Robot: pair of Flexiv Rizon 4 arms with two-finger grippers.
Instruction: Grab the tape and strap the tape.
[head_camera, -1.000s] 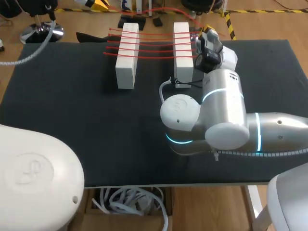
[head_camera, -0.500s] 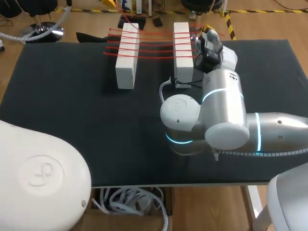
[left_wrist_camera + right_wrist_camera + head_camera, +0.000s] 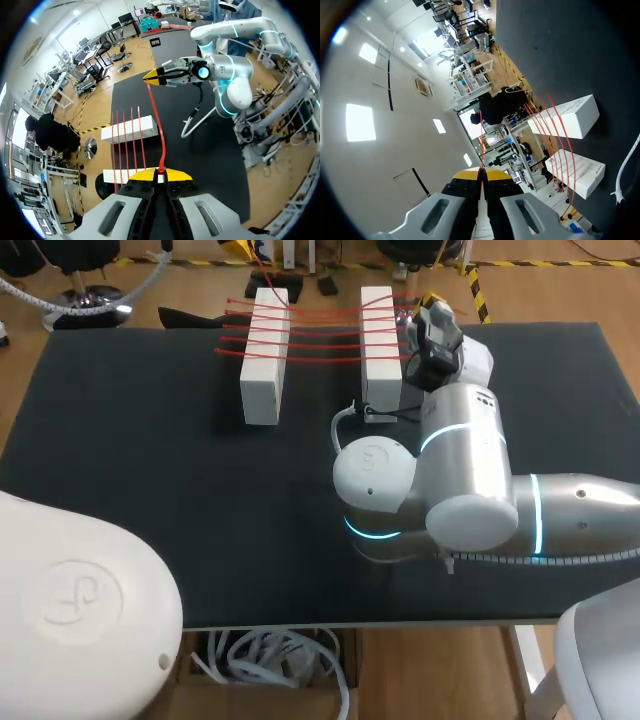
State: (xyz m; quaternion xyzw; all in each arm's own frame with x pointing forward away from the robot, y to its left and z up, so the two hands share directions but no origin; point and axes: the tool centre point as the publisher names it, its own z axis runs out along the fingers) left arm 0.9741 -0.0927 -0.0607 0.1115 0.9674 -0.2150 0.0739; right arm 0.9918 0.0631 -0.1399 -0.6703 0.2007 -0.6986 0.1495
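Risks first:
- The red tape (image 3: 158, 117) is pinched only near its ends. Any extra pull between the arms could slip it out of one set of jaws and drop the span.
- It runs at a slant to the laid strips (image 3: 320, 337). If it's lowered like that, I'd expect it to land skewed or across a neighbour rather than on bare block.
- The left block (image 3: 265, 355) and right block (image 3: 378, 345) look to be just standing on the bench (image 3: 150, 470). Taut tape dragged over an edge could nudge one.

Jaws: the left gripper (image 3: 161, 172) is fully closed, yellow tips together on one tape end. The right gripper (image 3: 481, 174) is the same on the other end.

Where: the tape is off the bench, strung through the air between the two grippers, above the blocks. In the head view the right gripper sits upper right of centre, just beside the right block. The left gripper just shows at the top edge there.

Look: the tape is narrow and bright red like the laid strips. It's slightly bowed rather than dead straight, so tension is probably modest.
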